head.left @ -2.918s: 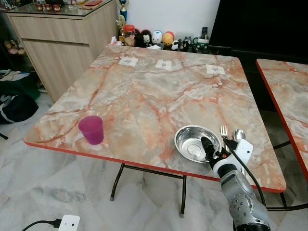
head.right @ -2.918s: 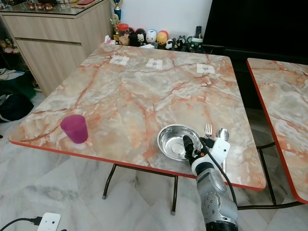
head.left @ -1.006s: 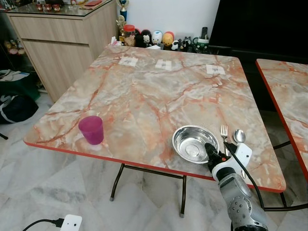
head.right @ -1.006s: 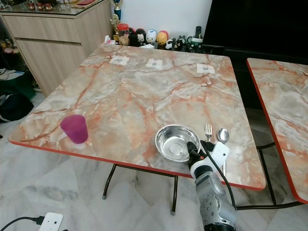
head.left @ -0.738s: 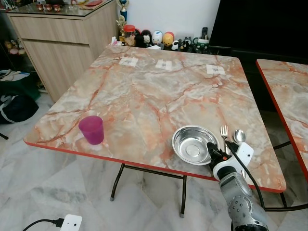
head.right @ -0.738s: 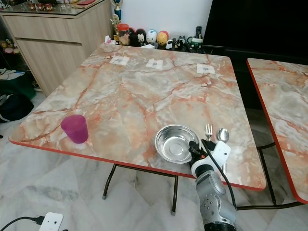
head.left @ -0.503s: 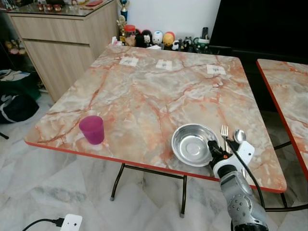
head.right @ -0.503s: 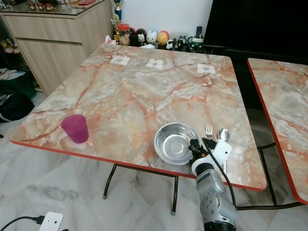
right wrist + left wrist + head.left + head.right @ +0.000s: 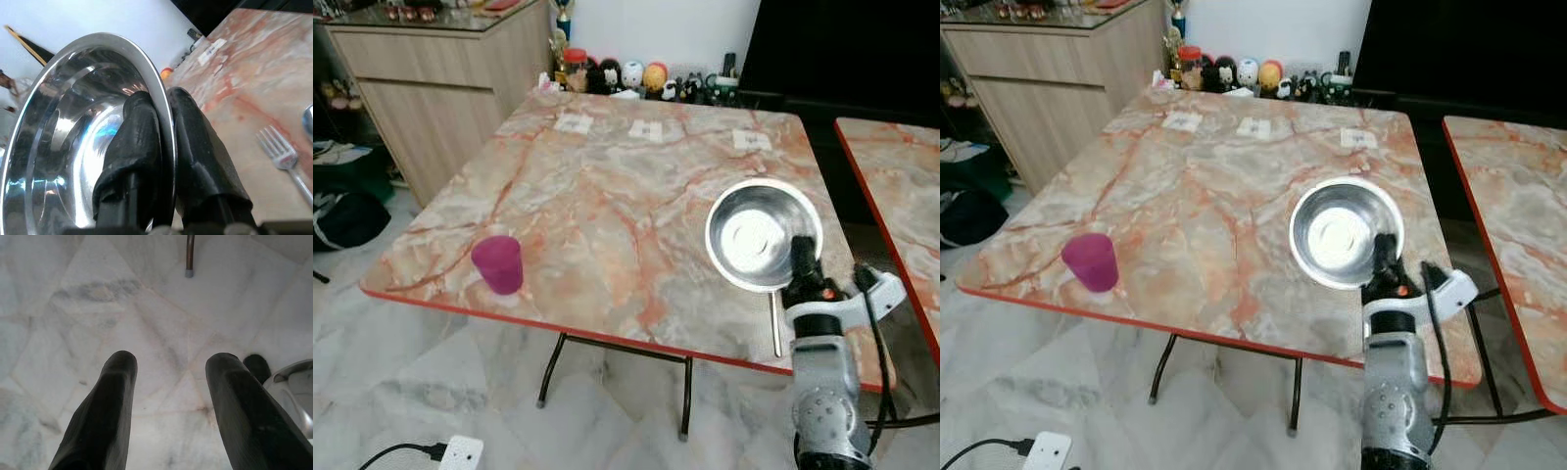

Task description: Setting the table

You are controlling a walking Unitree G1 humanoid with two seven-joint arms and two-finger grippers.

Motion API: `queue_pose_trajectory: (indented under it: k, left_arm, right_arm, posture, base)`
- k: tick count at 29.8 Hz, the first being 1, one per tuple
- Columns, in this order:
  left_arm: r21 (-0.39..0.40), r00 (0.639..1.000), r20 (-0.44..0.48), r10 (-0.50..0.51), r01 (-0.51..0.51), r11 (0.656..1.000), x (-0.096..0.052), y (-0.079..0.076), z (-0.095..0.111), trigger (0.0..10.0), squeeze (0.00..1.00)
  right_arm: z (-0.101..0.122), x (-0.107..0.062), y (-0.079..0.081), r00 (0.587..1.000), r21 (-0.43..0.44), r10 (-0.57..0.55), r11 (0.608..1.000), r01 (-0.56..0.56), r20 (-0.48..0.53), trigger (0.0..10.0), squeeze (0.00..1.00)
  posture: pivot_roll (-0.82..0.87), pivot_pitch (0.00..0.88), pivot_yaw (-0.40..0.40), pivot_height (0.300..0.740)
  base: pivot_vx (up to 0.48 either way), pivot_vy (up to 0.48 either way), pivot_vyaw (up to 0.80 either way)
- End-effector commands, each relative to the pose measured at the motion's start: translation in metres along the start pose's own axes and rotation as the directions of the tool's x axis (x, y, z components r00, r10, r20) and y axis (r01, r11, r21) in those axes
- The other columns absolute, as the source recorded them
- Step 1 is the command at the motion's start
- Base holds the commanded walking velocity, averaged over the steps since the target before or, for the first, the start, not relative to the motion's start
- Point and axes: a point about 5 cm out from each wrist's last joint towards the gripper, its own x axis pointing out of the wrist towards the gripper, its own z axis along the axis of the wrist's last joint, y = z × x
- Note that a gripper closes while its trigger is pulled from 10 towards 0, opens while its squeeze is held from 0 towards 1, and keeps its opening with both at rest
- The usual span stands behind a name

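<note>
The right gripper (image 9: 164, 132) pinches the rim of a steel bowl (image 9: 761, 233), lifted and tilted above the marble table (image 9: 607, 196) near its front right edge (a fork (image 9: 281, 156) lies beneath). A purple cup (image 9: 497, 263) stands well apart, front left. The left gripper (image 9: 171, 382) hangs open over floor.

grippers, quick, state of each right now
Left gripper: open, holding nothing, hanging over the floor.
Right gripper: shut on the rim of the steel bowl, lifted above the table.
</note>
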Motion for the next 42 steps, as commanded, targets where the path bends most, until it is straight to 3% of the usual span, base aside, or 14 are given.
queue_pose_trajectory:
  k: [1, 10, 14, 16, 17, 20, 21, 22, 23, 26, 32, 35, 42]
  left_arm:
    - [0.020, 1.000, -0.028, 0.014, -0.013, 1.000, -0.003, 0.002, -0.008, 10.0, 0.00]
    - [0.014, 0.999, -0.039, 0.023, -0.023, 1.000, -0.003, 0.005, -0.009, 10.0, 0.00]
    - [0.024, 0.999, -0.041, 0.023, -0.022, 0.999, -0.003, 0.005, -0.009, 10.0, 0.00]
    - [0.030, 0.999, -0.044, 0.026, -0.024, 0.999, -0.002, 0.007, -0.009, 10.0, 0.00]
    - [0.034, 0.999, -0.047, 0.026, -0.024, 0.999, -0.002, 0.008, -0.009, 10.0, 0.00]
    - [0.035, 0.999, -0.048, 0.026, -0.024, 0.999, -0.002, 0.008, -0.009, 10.0, 0.00]
    - [0.035, 0.999, -0.048, 0.025, -0.024, 0.999, -0.002, 0.008, -0.009, 10.0, 0.00]
    - [0.035, 0.999, -0.048, 0.025, -0.024, 0.999, -0.002, 0.008, -0.009, 10.0, 0.00]
    - [0.039, 0.999, -0.046, 0.021, -0.019, 0.999, -0.002, 0.009, -0.008, 10.0, 0.00]
    - [0.041, 0.999, -0.044, 0.020, -0.018, 0.999, -0.002, 0.010, -0.008, 10.0, 0.00]
    - [0.042, 0.999, -0.043, 0.027, -0.025, 0.999, -0.001, 0.011, -0.007, 10.0, 0.00]
    - [0.047, 0.999, -0.041, 0.029, -0.027, 0.999, -0.001, 0.011, -0.006, 10.0, 0.00]
    - [0.059, 0.999, -0.036, 0.026, -0.024, 0.998, -0.001, 0.009, -0.005, 10.0, 0.00]
  right_arm:
    - [-0.009, -0.009, 0.003, 1.000, 0.119, -0.007, 0.993, 0.004, 0.017, 10.0, 0.00]
    - [-0.010, -0.015, 0.001, 0.999, 0.168, -0.014, 0.986, 0.008, 0.032, 10.0, 0.00]
    - [-0.007, -0.018, 0.000, 1.000, 0.144, -0.001, 0.990, -0.003, 0.031, 10.0, 0.00]
    - [0.014, -0.024, -0.009, 1.000, -0.010, 0.004, 1.000, -0.003, 0.025, 10.0, 0.00]
    - [0.030, -0.027, -0.015, 1.000, -0.155, 0.004, 0.988, -0.002, 0.010, 10.0, 0.00]
    - [0.034, -0.028, -0.017, 1.000, -0.204, 0.005, 0.979, -0.005, 0.001, 10.0, 0.00]
    - [0.038, -0.030, -0.019, 1.000, -0.288, 0.003, 0.957, -0.007, -0.014, 10.0, 0.00]
    - [0.038, -0.030, -0.019, 1.000, -0.288, 0.003, 0.957, -0.007, -0.014, 10.0, 0.00]
    - [0.048, -0.030, -0.028, 0.999, -0.427, -0.025, 0.904, 0.013, -0.022, 10.0, 0.00]
    - [0.049, -0.028, -0.025, 0.998, -0.516, 0.008, 0.856, -0.035, -0.055, 10.0, 0.00]
    - [0.043, -0.026, -0.011, 0.990, -0.582, 0.071, 0.803, -0.129, -0.122, 10.0, 0.00]
    - [0.048, -0.022, -0.009, 0.995, -0.555, 0.063, 0.826, -0.093, -0.073, 10.0, 0.00]
    - [0.042, -0.022, -0.008, 0.996, -0.553, 0.061, 0.829, -0.090, -0.071, 10.0, 0.00]
  posture:
    - [0.12, 0.000, -0.042, 0.740]
    - [0.13, 0.000, -0.039, 0.740]
    - [0.13, 0.000, -0.035, 0.740]
    - [0.11, 0.000, -0.033, 0.740]
    - [0.11, 0.000, -0.032, 0.740]
    - [0.11, 0.000, -0.032, 0.740]
    - [0.10, 0.000, -0.028, 0.740]
    - [0.10, 0.000, -0.028, 0.740]
    - [0.10, 0.000, -0.025, 0.740]
    - [0.10, 0.000, -0.019, 0.740]
    - [0.10, 0.002, -0.022, 0.740]
    - [0.10, 0.012, -0.017, 0.740]
    - [0.10, 0.022, -0.016, 0.740]
  base:
    - [0.000, 0.000, 0.00]
    - [0.000, 0.000, 0.00]
    - [0.000, 0.000, 0.00]
    - [0.000, 0.000, 0.00]
    - [0.000, 0.000, 0.00]
    - [0.000, 0.000, 0.00]
    - [0.000, 0.000, 0.00]
    - [0.000, 0.000, 0.00]
    - [0.000, 0.000, 0.00]
    - [0.000, 0.000, 0.00]
    - [0.000, 0.000, 0.00]
    - [0.000, 0.000, 0.00]
    - [0.000, -0.250, 0.00]
